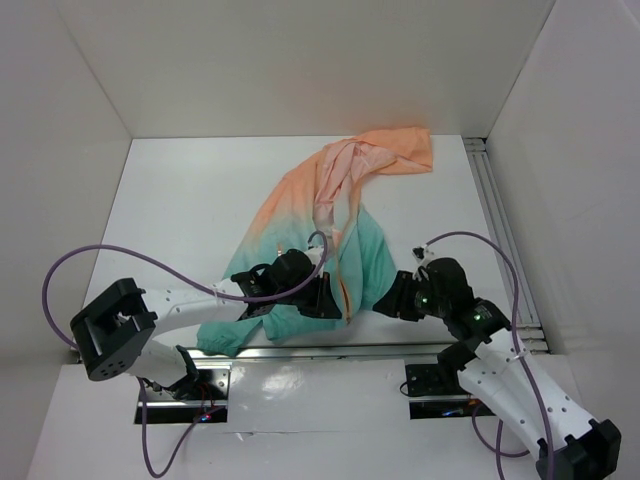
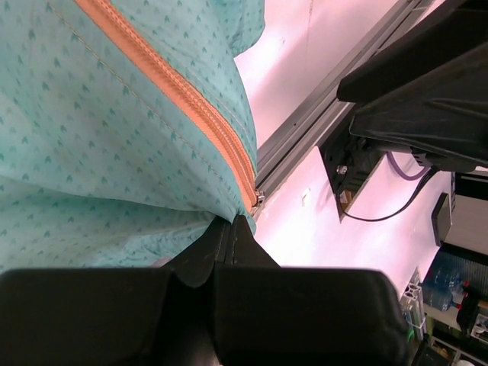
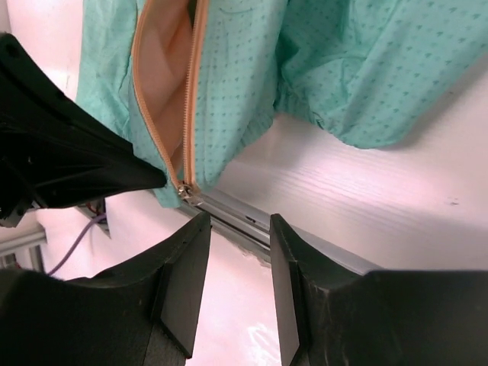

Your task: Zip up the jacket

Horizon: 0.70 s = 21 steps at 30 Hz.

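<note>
The jacket (image 1: 330,225) lies on the white table, peach at the far right and teal toward the near left. Its orange zipper (image 3: 193,91) is parted above the slider (image 3: 183,187), which sits at the teal hem by the table's front edge. My left gripper (image 1: 328,297) is shut on the teal hem (image 2: 191,191) just beside the zipper's (image 2: 175,91) lower end. My right gripper (image 1: 387,302) is open and empty. Its fingertips (image 3: 197,229) are a little short of the slider, over the front rail. The left gripper's black finger (image 3: 76,164) shows in the right wrist view, touching the hem.
A metal rail (image 1: 400,348) runs along the table's front edge under the hem, and also shows in the wrist views (image 3: 244,221). Another rail (image 1: 500,230) runs along the right side. White walls enclose the left, back and right. The arms' purple cables (image 1: 150,265) loop over the table.
</note>
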Tool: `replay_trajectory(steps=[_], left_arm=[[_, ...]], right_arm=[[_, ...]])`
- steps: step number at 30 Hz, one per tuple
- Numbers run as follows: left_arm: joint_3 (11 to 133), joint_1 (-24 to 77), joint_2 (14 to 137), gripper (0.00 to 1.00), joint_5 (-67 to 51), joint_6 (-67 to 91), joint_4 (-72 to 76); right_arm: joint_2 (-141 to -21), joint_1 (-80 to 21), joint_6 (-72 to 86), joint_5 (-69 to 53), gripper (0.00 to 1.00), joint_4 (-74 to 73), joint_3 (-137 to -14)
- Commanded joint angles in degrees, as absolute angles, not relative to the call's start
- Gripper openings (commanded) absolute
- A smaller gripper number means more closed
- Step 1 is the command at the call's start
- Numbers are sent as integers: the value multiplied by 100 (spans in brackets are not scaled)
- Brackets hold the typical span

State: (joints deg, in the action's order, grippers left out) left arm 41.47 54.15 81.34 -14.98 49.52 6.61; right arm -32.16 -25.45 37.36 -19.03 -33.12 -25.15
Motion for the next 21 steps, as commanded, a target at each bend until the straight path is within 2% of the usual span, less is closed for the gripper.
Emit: replay_trajectory(steps=[1,7,21], left_arm=[[4148,5449,7955,0,-1531,4799,642],[4096,5449,7893,0,-1292,4852,519],[3894,5002,7911,0,-1503,4588,510]], right_arm=[[-3322,-2505,3567,-2230,44,-3270,-2506],[-3234,-2741,4122,-2462,46,-2479,-1996],[-4288,-4956,3288,-19,50,-1908,-2777]])
